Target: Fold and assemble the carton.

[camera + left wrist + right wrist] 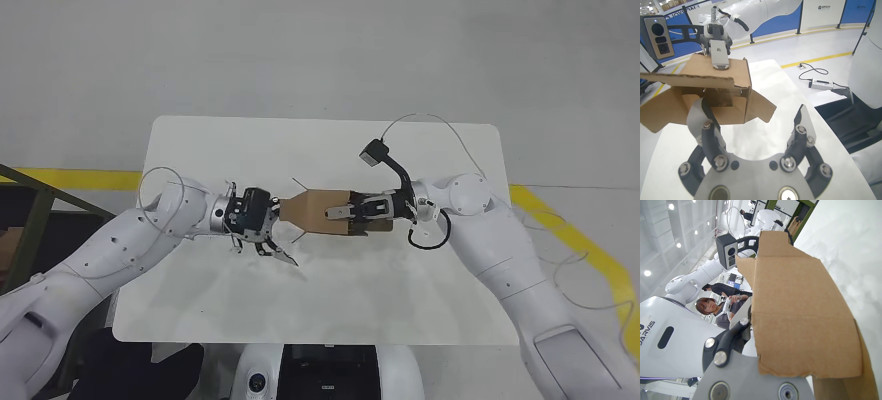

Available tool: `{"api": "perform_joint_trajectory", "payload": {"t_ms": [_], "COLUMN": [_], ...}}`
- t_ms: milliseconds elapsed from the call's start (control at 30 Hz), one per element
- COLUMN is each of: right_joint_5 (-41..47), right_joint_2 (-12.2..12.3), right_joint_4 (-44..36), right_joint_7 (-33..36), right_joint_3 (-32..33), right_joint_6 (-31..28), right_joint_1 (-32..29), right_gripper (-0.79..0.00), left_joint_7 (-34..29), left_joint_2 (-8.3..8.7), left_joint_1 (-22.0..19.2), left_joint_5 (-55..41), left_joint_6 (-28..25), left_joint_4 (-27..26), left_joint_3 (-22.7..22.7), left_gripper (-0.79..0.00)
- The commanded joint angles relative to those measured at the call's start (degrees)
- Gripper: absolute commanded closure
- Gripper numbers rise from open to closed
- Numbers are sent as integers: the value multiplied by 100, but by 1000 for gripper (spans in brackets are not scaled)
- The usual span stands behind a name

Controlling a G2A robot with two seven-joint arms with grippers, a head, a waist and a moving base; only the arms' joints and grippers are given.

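Carton (320, 210) was over mid-surface (400, 300), its top panel clamped by the right tool (345, 213). The left tool (750, 106) gaped wide at the open end. Best bet, I judged: right holds firm and left nudges the flaps in gently.

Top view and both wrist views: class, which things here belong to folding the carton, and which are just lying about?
Belongs to the job:
carton
right end effector, clamped on the carton's top panel
left end effector, open beside the loose flaps
table

Just lying about:
power brick with its cable, on the floor
blue barrier panels behind
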Motion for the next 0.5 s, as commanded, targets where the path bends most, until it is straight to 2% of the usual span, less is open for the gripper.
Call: {"api": "perform_joint_trajectory", "payload": {"t_ms": [0, 167, 233, 400, 467], "right_joint_5": [13, 39, 53, 70, 76], "right_joint_2": [3, 14, 18, 31, 37], "right_joint_4": [-3, -5, -10, -9, -8], "right_joint_7": [1, -6, -10, -17, -19], "right_joint_3": [-9, -29, -38, -55, -61], "right_joint_6": [1, -7, -10, -17, -20], "right_joint_1": [5, 12, 14, 20, 23], "right_gripper": [0, 0, 0, 0, 0], "left_joint_7": [-8, -29, -30, 8, 49], "left_joint_2": [-4, -10, -9, -3, 4], "left_joint_1": [-9, -24, -27, -27, -11], "left_joint_5": [-33, -144, -172, -294, -401], "left_joint_6": [-8, -29, -30, 8, 49], "left_joint_4": [22, 65, 92, 182, 204], "left_joint_3": [6, 32, 45, 58, 61], "left_gripper": [-680, -526, -502, -508, -437]}}
